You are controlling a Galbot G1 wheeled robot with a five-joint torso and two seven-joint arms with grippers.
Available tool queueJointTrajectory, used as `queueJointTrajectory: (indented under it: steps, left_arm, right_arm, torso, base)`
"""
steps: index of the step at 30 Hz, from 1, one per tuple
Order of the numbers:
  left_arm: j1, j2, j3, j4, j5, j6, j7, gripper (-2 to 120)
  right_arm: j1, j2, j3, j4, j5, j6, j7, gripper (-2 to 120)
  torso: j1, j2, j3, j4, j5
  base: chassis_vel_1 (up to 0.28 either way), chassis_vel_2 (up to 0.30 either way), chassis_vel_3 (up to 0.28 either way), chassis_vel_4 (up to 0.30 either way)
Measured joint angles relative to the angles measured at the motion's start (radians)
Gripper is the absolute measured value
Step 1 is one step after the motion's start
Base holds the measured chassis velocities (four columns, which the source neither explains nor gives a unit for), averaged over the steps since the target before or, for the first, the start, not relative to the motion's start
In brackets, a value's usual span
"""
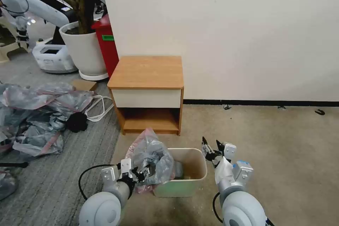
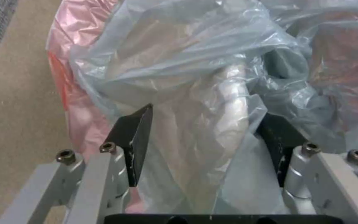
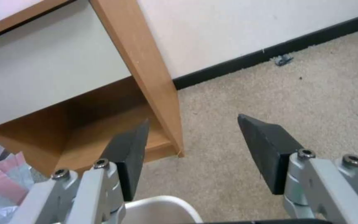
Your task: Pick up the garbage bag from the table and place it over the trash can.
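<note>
one gripper, the left, is holding spread jaws around the garbage bag bunching at the trash can rim, risking slipping off.

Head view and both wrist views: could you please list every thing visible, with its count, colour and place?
Thin translucent grey plastic garbage bag with pinkish-red edge: one, bunched over the trash can's left side.
Small rectangular beige plastic trash can: one, on the floor before the table.
Square wooden side table: one, orange-brown top, against the wall.
Heap of grey-pink plastic bags: one, floor at left.
Big white plant pot: one, left of the table.
Tall red bin: one, behind the pot.
Left gripper: jaws spread, bag between them.
Right gripper: open, right of the can.
</note>
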Motion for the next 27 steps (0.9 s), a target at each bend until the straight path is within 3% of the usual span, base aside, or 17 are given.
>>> queueJointTrajectory:
  steps: [9,12,21,24,27]
  left_arm:
    - [-0.023,0.008,0.021,0.015,-0.04,0.0,-0.043,57]
    - [-0.043,0.013,0.041,0.025,-0.07,0.0,-0.089,41]
    - [-0.061,0.019,0.064,0.037,-0.139,0.0,-0.161,28]
    - [-0.076,0.018,0.076,0.047,-0.169,0.0,-0.197,15]
    - [-0.085,0.015,0.083,0.051,-0.177,0.0,-0.212,12]
  right_arm:
    - [-0.004,0.004,0.002,-0.003,-0.008,0.003,0.0,55]
    - [-0.005,0.005,0.002,-0.003,-0.011,0.004,0.0,52]
    - [-0.009,0.009,0.01,-0.003,-0.015,0.007,0.001,48]
    - [-0.011,0.01,0.015,-0.003,-0.015,0.008,0.001,47]
    - [-0.011,0.009,0.018,-0.003,-0.015,0.009,0.001,46]
  torso:
    - [0.0,0.0,0.0,0.0,0.0]
    - [0.0,0.0,0.0,0.0,0.0]
    - [0.0,0.0,0.0,0.0,-0.0001]
    - [0.0,0.0,0.0,0.0,0.0]
    - [0.0,0.0,0.0,0.0,0.0]
  base:
    - [0.0,0.0,0.0,0.0]
    - [0.0,0.0,0.0,0.0]
    - [0.0,0.0,0.0,0.0]
    - [0.0,0.0,0.0,0.0]
    - [0.0,0.0,0.0,0.0]
